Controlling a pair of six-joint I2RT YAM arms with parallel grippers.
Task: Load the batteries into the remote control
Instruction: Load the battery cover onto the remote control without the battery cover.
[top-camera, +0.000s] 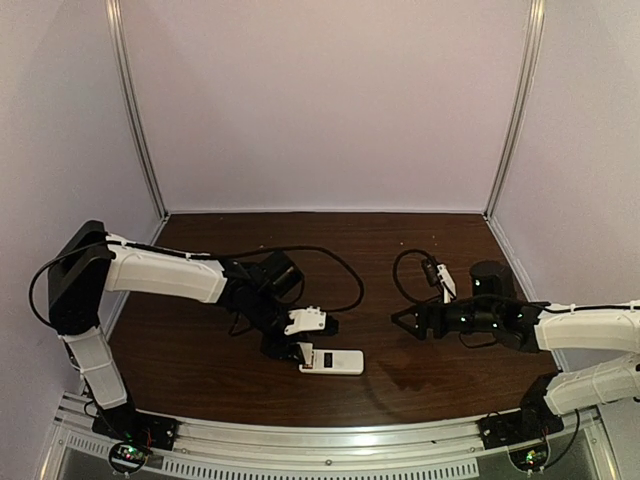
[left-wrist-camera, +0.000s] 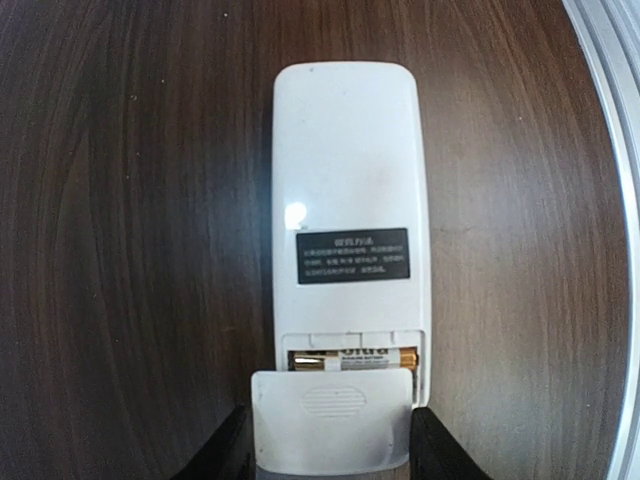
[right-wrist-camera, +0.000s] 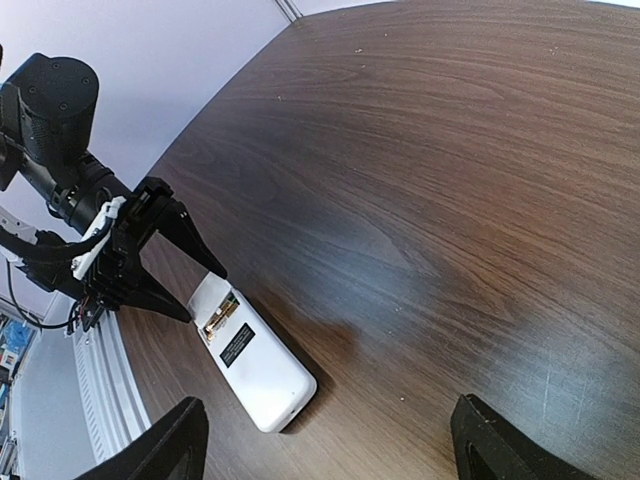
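The white remote control (left-wrist-camera: 345, 180) lies face down on the dark wood table, its plain back up, near the front edge (top-camera: 335, 361). One gold-yellow battery (left-wrist-camera: 352, 359) lies crosswise in the open recess; a second one does not show. A white battery cover (left-wrist-camera: 332, 415) sits partly over the recess. My left gripper (left-wrist-camera: 332, 455) is shut on this cover, one black finger against each side. In the right wrist view the remote (right-wrist-camera: 255, 365) and left gripper (right-wrist-camera: 175, 270) lie at lower left. My right gripper (right-wrist-camera: 325, 450) is open and empty, to the right of the remote (top-camera: 405, 320).
A metal rail (top-camera: 320, 440) runs along the table's near edge, just right of the remote in the left wrist view (left-wrist-camera: 610, 100). Black cables (top-camera: 335, 262) loop over the table behind both arms. Pale walls close in the back and both sides.
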